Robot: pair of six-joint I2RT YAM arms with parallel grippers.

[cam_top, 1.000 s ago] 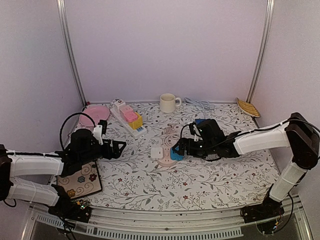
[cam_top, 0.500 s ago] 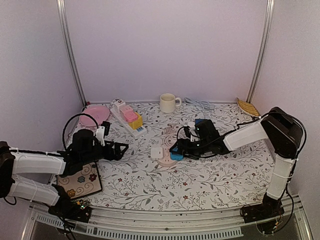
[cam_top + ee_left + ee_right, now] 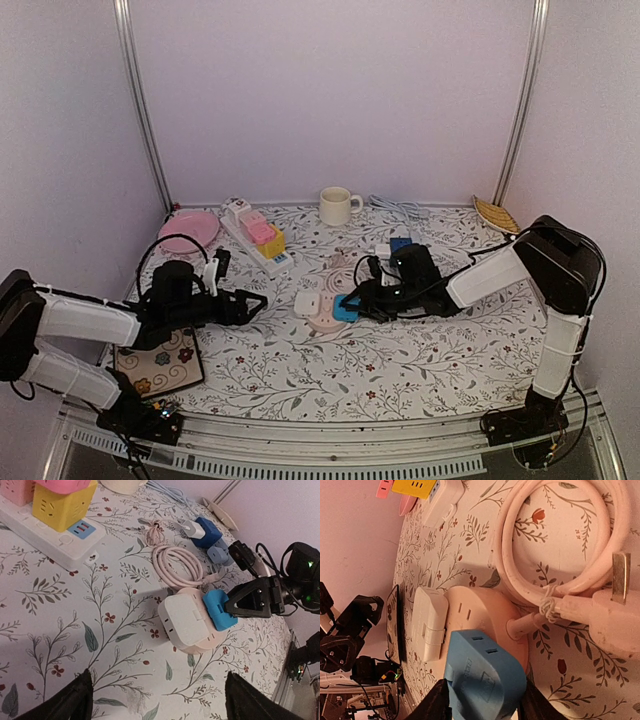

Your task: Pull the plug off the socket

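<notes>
Currently the round pink socket [image 3: 322,321] lies flat near the middle of the floral table [image 3: 400,360]. Two plugs sit in its top face, a white plug [image 3: 307,301] on the left and a blue plug [image 3: 345,307] on the right, the two slightly apart. Both are seated, and neither is lifted.

Right gripper [image 3: 358,300]: it reaches in low from the right and is closed on the blue plug. In the right wrist view its dark fingers [image 3: 435,705] lie against the plug's two opposite sides.

Left gripper [image 3: 160,702]: its jaws are spread wide and hold nothing. It hovers over bare cloth to the left of the socket, apart from it, with the fingertips pointing towards it.

Surroundings: the socket's own pink cable [image 3: 177,562] lies coiled just behind it. A dark blue adapter [image 3: 205,530] rests beyond the coil. A white power strip [image 3: 262,250] carrying pink and yellow blocks lies at the rear left, with a cream cup [image 3: 337,205] further back.
</notes>
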